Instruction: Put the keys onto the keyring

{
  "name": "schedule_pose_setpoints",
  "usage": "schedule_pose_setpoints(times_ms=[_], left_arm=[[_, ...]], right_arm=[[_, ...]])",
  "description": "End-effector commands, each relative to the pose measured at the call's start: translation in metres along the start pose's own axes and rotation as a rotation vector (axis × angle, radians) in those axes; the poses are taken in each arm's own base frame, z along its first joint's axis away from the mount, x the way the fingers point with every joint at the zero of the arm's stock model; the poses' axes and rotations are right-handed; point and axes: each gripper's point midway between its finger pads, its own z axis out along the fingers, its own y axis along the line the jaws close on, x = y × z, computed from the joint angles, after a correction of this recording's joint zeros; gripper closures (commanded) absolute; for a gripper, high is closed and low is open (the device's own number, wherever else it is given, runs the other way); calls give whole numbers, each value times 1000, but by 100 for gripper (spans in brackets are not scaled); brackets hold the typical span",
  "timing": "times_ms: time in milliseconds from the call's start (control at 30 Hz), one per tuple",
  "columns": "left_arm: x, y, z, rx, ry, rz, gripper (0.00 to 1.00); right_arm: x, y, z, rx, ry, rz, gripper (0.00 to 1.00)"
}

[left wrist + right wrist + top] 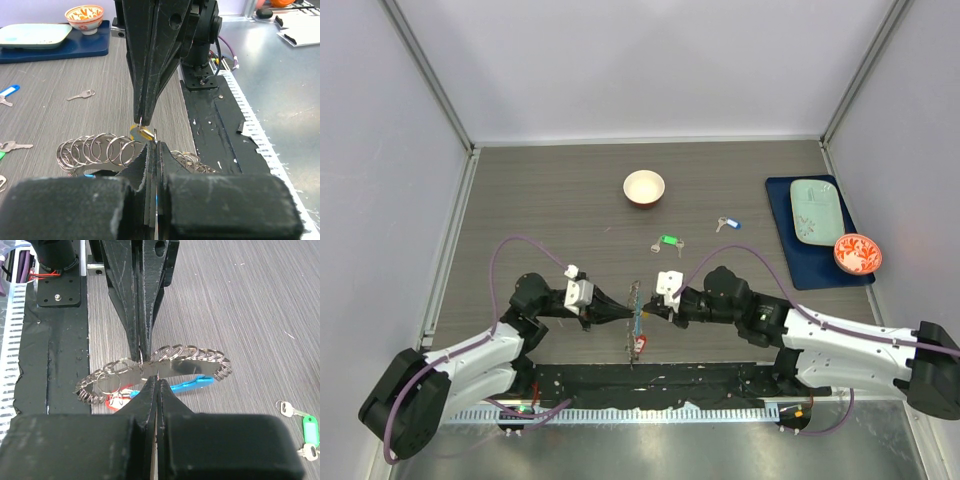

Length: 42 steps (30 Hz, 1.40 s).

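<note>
The keyring (636, 308) is a curved silvery band lined with small wire loops, held up between both arms near the front edge. It shows as loops (95, 150) in the left wrist view and as an arc (170, 365) in the right wrist view. A blue tag (192, 385) and a red tag (116, 401) hang under it, and a yellow tag (140, 133) sits between the two tips. My left gripper (153, 145) is shut on the keyring. My right gripper (157, 378) is shut on the yellow-tagged key on the opposite side. Loose keys lie apart: green-tagged (667, 240), blue-tagged (728, 223), one plain (81, 94).
A small white bowl (644, 187) stands at the back centre. At the right, a blue mat (790, 250) carries a pale green plate (817, 210) and a red patterned bowl (857, 253). A black strip (650, 385) runs along the table's near edge.
</note>
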Motion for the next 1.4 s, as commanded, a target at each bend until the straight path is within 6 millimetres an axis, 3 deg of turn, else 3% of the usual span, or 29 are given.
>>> schedule_pose_setpoints(times_ms=[0,1167,1367], left_arm=[[-20,7,3,-6,-40,97,100],[-20,5,5,14,-38,87,100],[-21,5,5,10,-41,91,100]], right_arm=[[-3,-3,-10,43,-20,39,99],[-20,9,0,-49,-90,-1,99],[-10,2,-3,0,-49,21,99]])
